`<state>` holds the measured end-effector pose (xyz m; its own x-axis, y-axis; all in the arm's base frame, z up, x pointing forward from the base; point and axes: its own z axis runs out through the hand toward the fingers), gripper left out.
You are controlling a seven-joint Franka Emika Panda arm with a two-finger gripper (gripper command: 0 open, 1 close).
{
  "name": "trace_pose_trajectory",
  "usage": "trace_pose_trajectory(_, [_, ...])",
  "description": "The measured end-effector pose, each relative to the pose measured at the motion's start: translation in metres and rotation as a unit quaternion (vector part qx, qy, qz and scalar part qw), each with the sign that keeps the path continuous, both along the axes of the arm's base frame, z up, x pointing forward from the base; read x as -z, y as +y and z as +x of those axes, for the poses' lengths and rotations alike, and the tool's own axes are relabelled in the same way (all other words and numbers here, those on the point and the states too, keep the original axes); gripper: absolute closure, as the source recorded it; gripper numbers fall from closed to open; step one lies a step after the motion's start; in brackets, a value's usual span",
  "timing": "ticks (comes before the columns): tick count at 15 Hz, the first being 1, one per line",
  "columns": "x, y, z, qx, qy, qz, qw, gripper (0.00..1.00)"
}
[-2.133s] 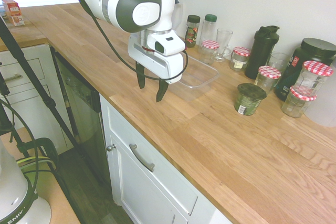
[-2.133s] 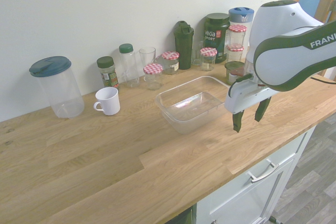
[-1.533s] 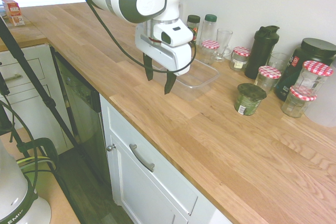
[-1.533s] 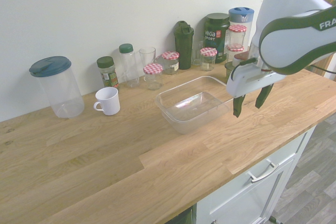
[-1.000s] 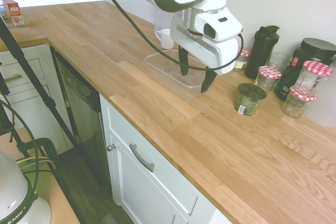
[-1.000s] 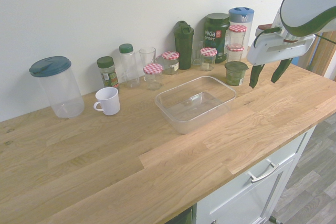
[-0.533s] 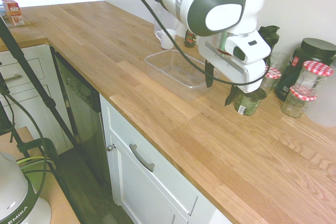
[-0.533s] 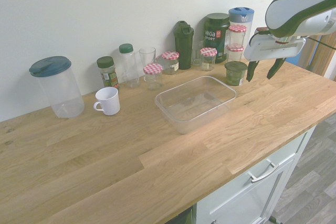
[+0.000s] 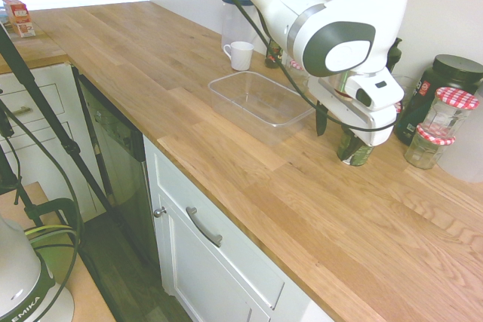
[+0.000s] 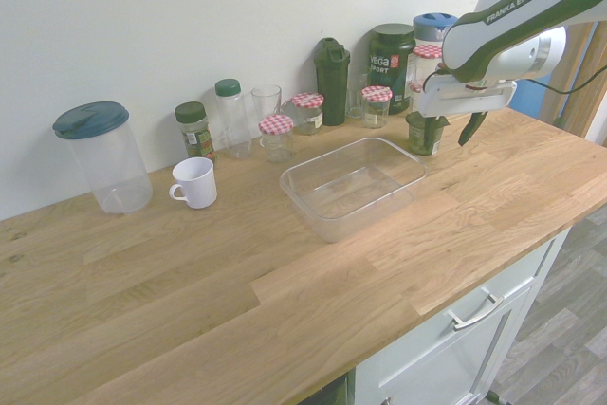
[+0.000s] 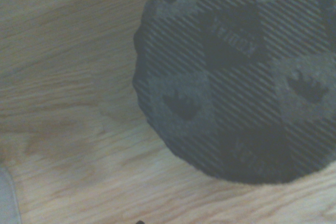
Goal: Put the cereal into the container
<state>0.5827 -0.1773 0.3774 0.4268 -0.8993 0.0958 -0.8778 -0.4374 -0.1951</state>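
The cereal jar (image 9: 355, 150) stands on the wooden counter to the right of the container; it is short, with dark green contents and a dark lid. My gripper (image 9: 336, 135) is open and lowered over it, with the fingers not yet to either side of the jar and not closed on it. From the opposite side, the jar (image 10: 424, 136) sits just under the gripper (image 10: 446, 130). The jar's dark ribbed lid (image 11: 236, 77) fills most of the wrist view. The container (image 9: 249, 108), a shallow clear tub, lies empty mid-counter (image 10: 370, 215).
Jars with checkered lids (image 9: 426, 145), a black tub (image 9: 453, 73) and a black shaker (image 10: 332, 68) crowd the wall behind the cereal. A white mug (image 10: 194, 182), a drinking glass (image 10: 266, 101) and a large blue-lidded canister (image 10: 100, 154) stand beyond the container.
The gripper has travelled from beside the container across to the cereal jar, staying open. Jar and container have not moved.
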Motion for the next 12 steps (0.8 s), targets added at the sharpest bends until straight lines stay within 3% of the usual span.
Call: trace_pose_trajectory(12, [0.024,-0.019,0.050,0.035,-0.003,-0.008,0.999,0.00])
